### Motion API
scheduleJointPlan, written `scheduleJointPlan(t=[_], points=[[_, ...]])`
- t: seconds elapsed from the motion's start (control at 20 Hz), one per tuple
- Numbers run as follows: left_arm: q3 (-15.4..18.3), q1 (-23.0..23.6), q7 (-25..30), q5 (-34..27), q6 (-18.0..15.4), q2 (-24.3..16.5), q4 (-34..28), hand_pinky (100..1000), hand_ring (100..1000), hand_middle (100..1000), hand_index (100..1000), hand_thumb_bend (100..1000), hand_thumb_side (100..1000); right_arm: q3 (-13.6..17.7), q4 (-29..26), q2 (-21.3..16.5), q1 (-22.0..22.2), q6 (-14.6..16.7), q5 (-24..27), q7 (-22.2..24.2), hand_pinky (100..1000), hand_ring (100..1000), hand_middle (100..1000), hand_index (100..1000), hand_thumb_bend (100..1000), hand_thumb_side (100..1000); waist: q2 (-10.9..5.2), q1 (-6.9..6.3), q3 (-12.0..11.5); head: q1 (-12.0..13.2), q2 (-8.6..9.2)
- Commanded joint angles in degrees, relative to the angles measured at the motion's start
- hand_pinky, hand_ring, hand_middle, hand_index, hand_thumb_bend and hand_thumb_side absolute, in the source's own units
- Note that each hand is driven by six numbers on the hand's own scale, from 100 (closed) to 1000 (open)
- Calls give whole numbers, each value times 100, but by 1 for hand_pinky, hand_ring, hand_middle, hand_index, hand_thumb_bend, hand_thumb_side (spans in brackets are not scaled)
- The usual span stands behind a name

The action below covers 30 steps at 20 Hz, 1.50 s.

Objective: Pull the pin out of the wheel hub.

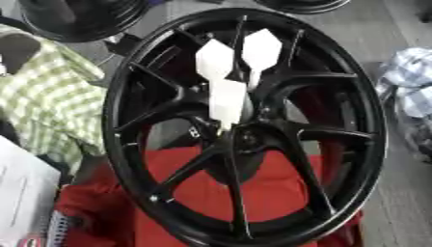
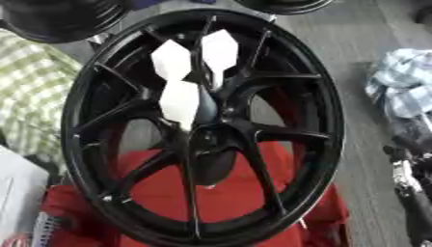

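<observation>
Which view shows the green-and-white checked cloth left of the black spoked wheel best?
Left eye view: the green-and-white checked cloth spreads wide beside the black spoked wheel. The right eye view shows only a narrower strip at its left edge.

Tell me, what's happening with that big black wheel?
A big black wheel stands tilted over something red. Three white pointed pieces sit in front of its spokes, near the hub in the middle. I can't tell what they are, or whether any is the pin. The only robot hand in view is off to the right, so nothing is touching the wheel now. More dark wheels lie behind it, with checked cloth on the left.
</observation>
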<state>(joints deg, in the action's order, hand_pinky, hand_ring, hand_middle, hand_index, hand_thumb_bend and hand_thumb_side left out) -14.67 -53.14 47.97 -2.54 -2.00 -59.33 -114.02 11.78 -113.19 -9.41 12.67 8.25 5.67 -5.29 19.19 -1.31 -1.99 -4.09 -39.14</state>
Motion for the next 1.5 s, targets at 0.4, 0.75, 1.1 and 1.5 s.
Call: scheduleJointPlan(t=[0.4,0.75,1.1,1.5], points=[[-567,-890,400,222,298,484,340,742,746,679,786,100,560,-37,-140,-95,42,3,-106,16,1000,836,844,811,100,549,-130,3,45,55,-3],[-1011,-1434,400,434,253,967,750,752,771,718,818,100,559,-106,-140,-80,-18,-99,-103,41,1000,836,843,811,100,568,-79,-6,136,142,39],[-1150,-1772,400,703,129,1432,1541,769,820,791,881,100,544,-152,-140,-20,-76,-147,-143,51,1000,836,843,811,100,587,22,-1,261,225,119],[-1288,-1960,400,999,-58,1757,2163,776,829,809,901,100,587,-209,-140,47,-179,-225,-195,38,1000,835,842,810,100,617,162,-15,378,329,232]])
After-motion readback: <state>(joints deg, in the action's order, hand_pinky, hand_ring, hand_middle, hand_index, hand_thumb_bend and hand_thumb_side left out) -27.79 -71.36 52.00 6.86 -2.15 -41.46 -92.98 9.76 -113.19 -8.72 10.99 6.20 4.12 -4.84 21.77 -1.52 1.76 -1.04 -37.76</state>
